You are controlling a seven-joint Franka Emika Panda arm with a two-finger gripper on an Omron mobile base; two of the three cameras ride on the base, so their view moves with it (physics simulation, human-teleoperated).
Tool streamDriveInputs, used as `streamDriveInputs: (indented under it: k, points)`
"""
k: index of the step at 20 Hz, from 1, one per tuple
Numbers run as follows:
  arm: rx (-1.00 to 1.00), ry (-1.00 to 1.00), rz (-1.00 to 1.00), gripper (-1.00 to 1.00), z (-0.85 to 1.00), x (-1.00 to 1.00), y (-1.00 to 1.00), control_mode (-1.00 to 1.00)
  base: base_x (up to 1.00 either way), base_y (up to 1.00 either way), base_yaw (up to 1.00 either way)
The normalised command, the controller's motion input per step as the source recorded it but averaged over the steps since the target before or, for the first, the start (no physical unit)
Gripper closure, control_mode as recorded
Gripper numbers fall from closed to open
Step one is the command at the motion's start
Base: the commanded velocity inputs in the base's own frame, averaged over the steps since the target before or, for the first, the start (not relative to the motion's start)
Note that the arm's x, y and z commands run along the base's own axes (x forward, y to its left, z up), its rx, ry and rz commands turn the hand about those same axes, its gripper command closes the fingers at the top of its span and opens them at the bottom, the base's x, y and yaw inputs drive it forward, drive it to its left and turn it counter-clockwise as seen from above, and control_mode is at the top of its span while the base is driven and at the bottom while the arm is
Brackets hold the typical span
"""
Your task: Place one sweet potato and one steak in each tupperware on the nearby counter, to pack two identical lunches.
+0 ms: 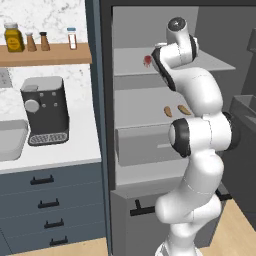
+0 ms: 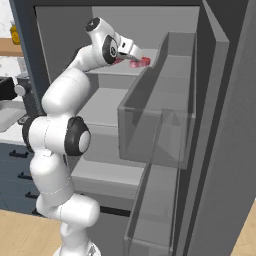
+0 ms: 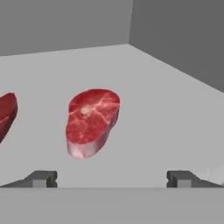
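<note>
Steak: 2 on upper fridge shelf; sweet potato: 2 on shelf below; jaws wide open, empty.

No lettering, brand, number or sign can be read anywhere. The yellow jar at ten o'clock in the left base view carries a label too blurred to make out, the coffee machine at nine o'clock shows plain dials without markings, and the small bottles beside the jar are unmarked.
</note>
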Motion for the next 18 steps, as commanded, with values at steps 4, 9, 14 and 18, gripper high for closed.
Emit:
streamDriveInputs:
  k: [4,9,14,18]
  points:
    - [0.0,0.0,0.0,-1.0,-0.21,0.51,-0.02,-1.0,0.0,0.0,0.0]
    - [0.0,0.0,0.0,-1.0,-0.39,0.17,-0.09,-1.0,0.0,0.0,0.0]
    - [0.02,0.0,0.0,-1.0,-0.36,0.46,0.0,-1.0,0.0,0.0,0.0]
    - [0.05,0.0,0.02,-1.0,-0.05,0.51,-0.06,-1.0,0.0,0.0,0.0]
